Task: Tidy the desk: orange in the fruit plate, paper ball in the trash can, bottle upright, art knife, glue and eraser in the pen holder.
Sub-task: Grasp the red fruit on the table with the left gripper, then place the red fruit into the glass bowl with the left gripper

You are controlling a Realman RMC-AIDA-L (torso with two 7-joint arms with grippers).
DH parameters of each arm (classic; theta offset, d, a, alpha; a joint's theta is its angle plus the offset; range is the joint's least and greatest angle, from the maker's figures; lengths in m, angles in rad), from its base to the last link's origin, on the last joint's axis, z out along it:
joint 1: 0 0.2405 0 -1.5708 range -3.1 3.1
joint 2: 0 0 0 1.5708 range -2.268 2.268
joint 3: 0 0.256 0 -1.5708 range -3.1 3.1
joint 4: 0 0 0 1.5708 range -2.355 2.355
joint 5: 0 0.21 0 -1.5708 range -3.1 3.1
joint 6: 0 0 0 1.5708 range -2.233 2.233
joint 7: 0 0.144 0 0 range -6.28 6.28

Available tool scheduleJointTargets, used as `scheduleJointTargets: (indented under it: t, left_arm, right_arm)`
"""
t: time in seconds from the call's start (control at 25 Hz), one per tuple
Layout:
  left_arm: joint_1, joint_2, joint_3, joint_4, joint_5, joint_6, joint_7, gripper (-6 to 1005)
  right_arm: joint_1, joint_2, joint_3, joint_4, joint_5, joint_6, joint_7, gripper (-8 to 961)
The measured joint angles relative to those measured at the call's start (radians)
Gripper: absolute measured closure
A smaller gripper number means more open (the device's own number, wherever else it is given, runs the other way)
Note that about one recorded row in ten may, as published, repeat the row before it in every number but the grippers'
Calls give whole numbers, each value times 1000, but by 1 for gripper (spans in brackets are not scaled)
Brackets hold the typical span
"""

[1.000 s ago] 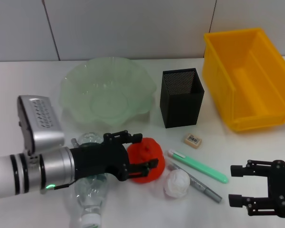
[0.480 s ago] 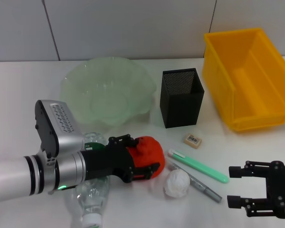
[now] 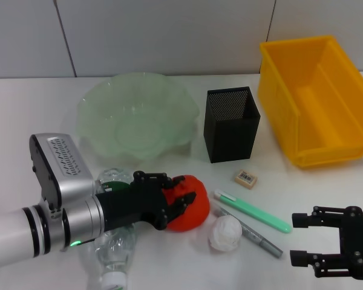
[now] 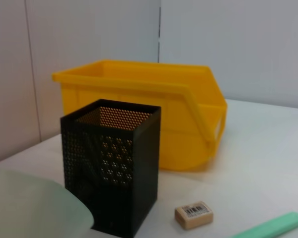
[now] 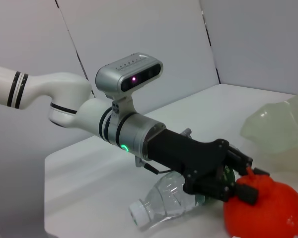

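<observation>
The orange (image 3: 190, 212) sits on the white desk (image 3: 24, 121) in front of the fruit plate (image 3: 136, 115), just beside the paper ball (image 3: 225, 232) and next to the fallen bottle (image 3: 116, 254). It is a round, firm fruit with some weight and a smooth skin, so it would likely roll or squirt out of a shallow pinch; the safest hold looks to be across its widest part, fingers on opposite sides, rather than on the small knob on top. The left gripper (image 3: 172, 202) is at that knob now, its black fingers (image 5: 248, 191) drawn together at the fruit's top, and the right wrist view shows them touching the skin. Whether the fruit has left the desk cannot be told. The fruit plate is glass with a wavy rim, so the orange should probably be lowered in gently, not dropped. The bottle lies on its side under the left arm, cap toward the robot; it is thin clear plastic and looks light and easily dented. Farther out stand the black mesh pen holder (image 3: 231, 124), the small eraser (image 3: 245, 178), a green art knife (image 3: 252, 211), a grey pen-like stick (image 3: 254, 235) and the yellow trash can (image 3: 317, 99). The right gripper (image 3: 302, 238) waits low at the right with its fingers spread apart.
</observation>
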Motion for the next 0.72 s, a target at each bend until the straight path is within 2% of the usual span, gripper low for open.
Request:
scheduleJointTargets:
  t: [0.16, 0.44, 0.72]
  left_arm:
    - [-2, 0, 22, -2, 0, -6, 0, 701]
    - [3, 3, 19, 11, -3, 18, -6, 779]
    - [19, 12, -30, 79, -1, 72, -58, 812]
  right_arm:
    - [1, 0, 0, 0, 0, -4, 1, 252]
    - [3, 0, 0, 5, 1, -1, 2, 254]
    - [4, 0, 0, 6, 4, -6, 2, 256]
